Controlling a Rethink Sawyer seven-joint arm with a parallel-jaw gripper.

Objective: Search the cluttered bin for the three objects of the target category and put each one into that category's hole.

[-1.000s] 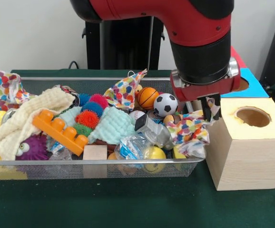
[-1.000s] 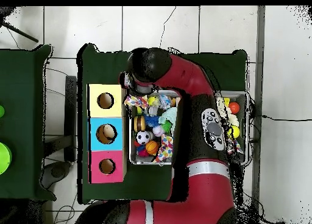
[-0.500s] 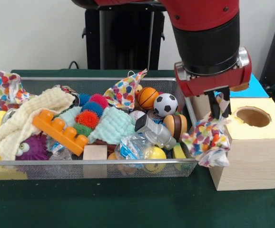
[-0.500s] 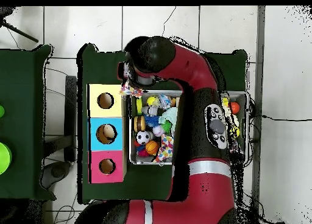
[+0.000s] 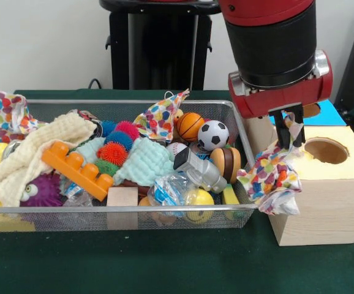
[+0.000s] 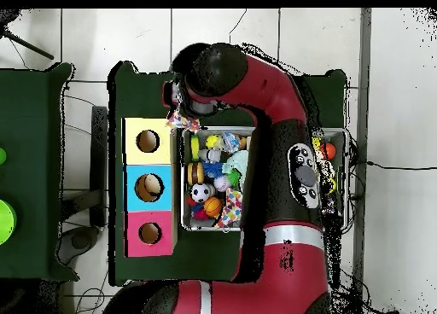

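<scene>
My gripper [image 5: 289, 133] is shut on a polka-dot cloth [image 5: 271, 179], which hangs beside the wire bin's [image 5: 103, 216] right end, against the front left corner of the wooden box [image 5: 324, 202]. The box's round hole [image 5: 326, 150] lies just right of the gripper. A second polka-dot cloth [image 5: 160, 116] lies at the bin's back, and a third [image 5: 10, 114] is draped over its far-left corner. In the overhead view the held cloth [image 6: 180, 121] shows at the arm's tip, by the corner of the yellow-topped box [image 6: 147, 141]; the arm hides the gripper itself there.
The bin holds an orange brick [image 5: 76, 168], a soccer ball [image 5: 213, 135], a basketball [image 5: 190, 125], spiky balls [image 5: 112, 152], a cream towel [image 5: 33, 150] and a wooden block [image 5: 122, 199]. Blue [image 6: 148, 187] and pink [image 6: 149, 233] boxes stand in line with the yellow one.
The gripper has lifted the polka-dot cloth out of the bin's right end, carrying it up and right over the rim to the wooden box's corner.
</scene>
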